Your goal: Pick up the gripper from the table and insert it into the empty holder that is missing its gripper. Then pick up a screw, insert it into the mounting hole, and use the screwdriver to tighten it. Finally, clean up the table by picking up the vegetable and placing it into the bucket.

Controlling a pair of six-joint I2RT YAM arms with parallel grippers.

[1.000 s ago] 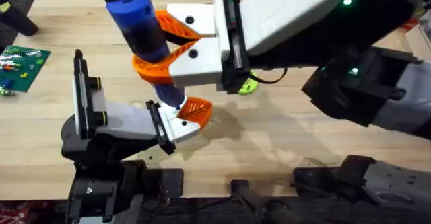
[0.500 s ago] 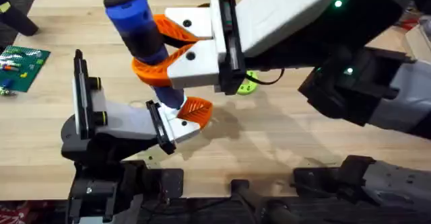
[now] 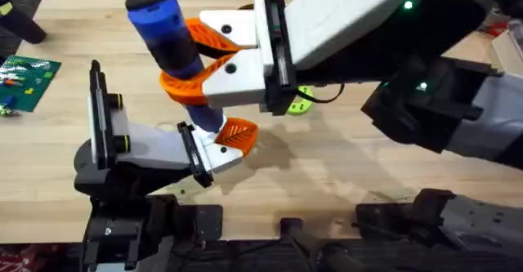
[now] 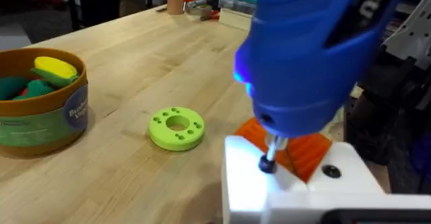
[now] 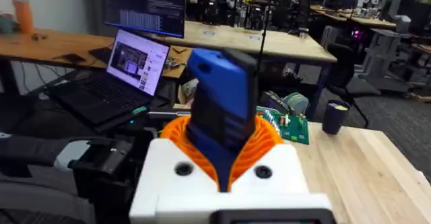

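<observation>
My right gripper [image 3: 181,60] reaches in from the right, its orange fingers [image 5: 266,140] shut on the thick blue screwdriver [image 3: 167,35]. The screwdriver stands nearly upright, with its bit pressed on a small screw [image 4: 268,162]. That screw sits in the white holder [image 4: 269,194] at the end of my left arm. The ribbed orange gripper [image 3: 237,133] sits in that holder [image 3: 214,153], just past the bit. The olive-green bucket [image 4: 40,116] stands on the table and holds yellow, dark-green and red pieces. I cannot tell whether the green piece is the vegetable.
A bright green ring-shaped disc [image 4: 176,128] lies on the table between the bucket and the holder, also visible under the right arm [image 3: 299,105]. A green circuit board [image 3: 29,76] lies at the left edge of the table. Bare wood stretches to the right of the holder.
The right arm and the screwdriver have barely moved. The left arm and holder have not moved.
</observation>
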